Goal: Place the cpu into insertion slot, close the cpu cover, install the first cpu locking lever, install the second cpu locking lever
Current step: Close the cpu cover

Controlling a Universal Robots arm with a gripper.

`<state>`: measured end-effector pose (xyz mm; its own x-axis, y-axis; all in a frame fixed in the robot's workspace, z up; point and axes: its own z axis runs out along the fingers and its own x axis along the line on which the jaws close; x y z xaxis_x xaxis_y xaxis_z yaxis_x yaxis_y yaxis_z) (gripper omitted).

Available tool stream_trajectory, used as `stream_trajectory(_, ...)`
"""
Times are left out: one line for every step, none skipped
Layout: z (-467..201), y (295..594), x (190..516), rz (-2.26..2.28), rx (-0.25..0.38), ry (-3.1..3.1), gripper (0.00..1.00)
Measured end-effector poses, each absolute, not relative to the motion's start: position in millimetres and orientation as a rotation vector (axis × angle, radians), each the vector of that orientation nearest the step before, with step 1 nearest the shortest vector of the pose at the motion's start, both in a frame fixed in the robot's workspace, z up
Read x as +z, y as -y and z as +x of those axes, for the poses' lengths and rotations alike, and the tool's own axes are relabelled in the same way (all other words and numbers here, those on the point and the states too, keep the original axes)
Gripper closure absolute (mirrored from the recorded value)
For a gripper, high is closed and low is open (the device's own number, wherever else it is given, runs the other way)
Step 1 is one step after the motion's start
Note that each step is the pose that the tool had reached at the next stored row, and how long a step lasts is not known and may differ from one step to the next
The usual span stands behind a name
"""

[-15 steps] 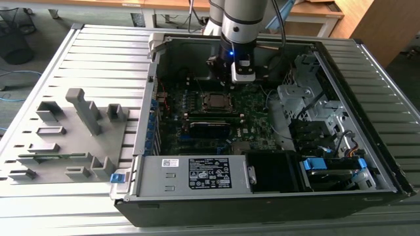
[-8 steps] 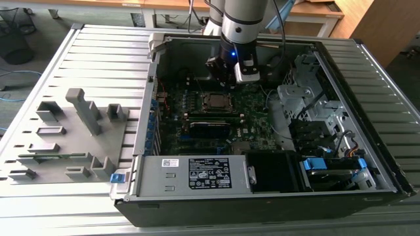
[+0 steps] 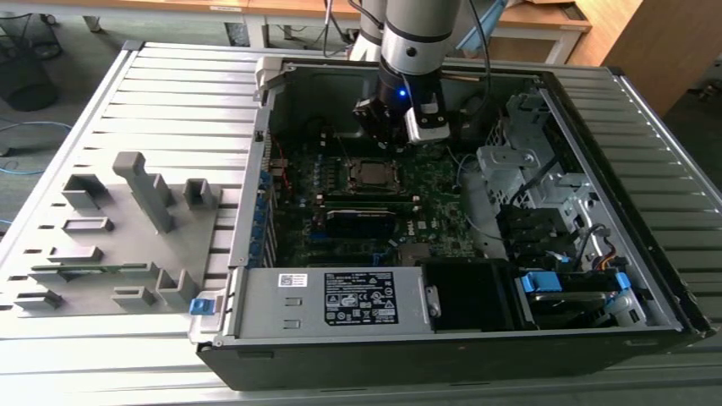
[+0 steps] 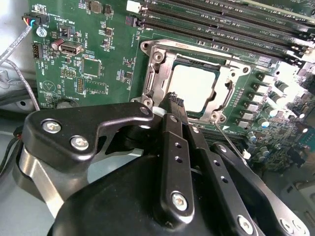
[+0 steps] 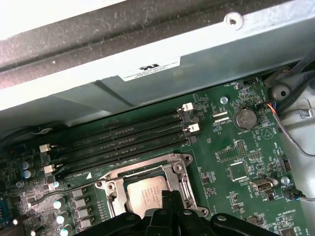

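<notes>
- Start with the slatted table (image 3: 169,93): carries a grey fixture (image 3: 124,228) toward the exterior view's left, with the computer case (image 3: 338,372) lying open beside it.
- Follow the arm (image 3: 420,34) down into the case, to a spot over the motherboard (image 5: 236,142).
- Find the gripper (image 4: 174,101) in the second wrist view: jaws drawn together with nothing seen between them. Hangs just over one corner of the socket (image 3: 369,173); touching it or not, cannot tell.
- Note the cpu cover (image 4: 162,66): appears to lie down flat, its window framing the chip. Judge it a thin, stiff, slightly springy sheet with sharp edges. Better pushed on the metal frame than through the window.
- Find the cpu (image 4: 194,86) seated in the socket, inside the cover's window, metal top facing up.
- Judge it light, rigid, smooth on top and delicate underneath. Take hold by two opposite edges only and keep it level. Never press the contact side or drag it across the socket pins.
- Spot a thin wire locking lever (image 4: 227,138) running along one side of the socket, near the gripper; hooked down or free, cannot tell.
</notes>
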<state>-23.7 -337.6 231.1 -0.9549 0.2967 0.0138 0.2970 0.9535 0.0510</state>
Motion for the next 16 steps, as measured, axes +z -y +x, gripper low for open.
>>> stream_trajectory(-23.7, 337.6, 231.0, -0.471, -0.082, 3.099, 0.89)
stream_trajectory(-23.7, 337.6, 231.1, -0.471, -0.082, 3.099, 0.89)
stream_trajectory(-23.7, 337.6, 231.1, -0.471, -0.082, 3.099, 0.89)
stream_trajectory(-23.7, 337.6, 231.0, -0.471, -0.082, 3.099, 0.89)
stream_trajectory(-23.7, 337.6, 231.1, -0.471, -0.082, 3.099, 0.89)
stream_trajectory(-23.7, 337.6, 231.0, -0.471, -0.082, 3.099, 0.89)
stream_trajectory(-23.7, 337.6, 231.1, -0.469, -0.082, 3.099, 0.89)
stream_trajectory(-23.7, 337.6, 231.1, -0.464, -0.082, 3.1, 0.89)
stream_trajectory(-23.7, 337.6, 231.1, -0.457, -0.082, 3.101, 0.89)
stream_trajectory(-23.7, 337.6, 231.1, -0.447, -0.082, 3.102, 0.89)
stream_trajectory(-23.7, 337.6, 231.1, -0.433, -0.082, 3.104, 0.89)
stream_trajectory(-23.7, 337.6, 231.1, -0.417, -0.082, 3.106, 0.89)
stream_trajectory(-23.7, 337.6, 231.0, -0.397, -0.082, 3.108, 0.89)
stream_trajectory(-23.7, 337.6, 231.0, -0.378, -0.082, 3.11, 0.89)
stream_trajectory(-23.7, 337.6, 231.0, -0.358, -0.082, 3.112, 0.89)
stream_trajectory(-23.7, 337.6, 231.0, -0.335, -0.082, 3.114, 0.89)
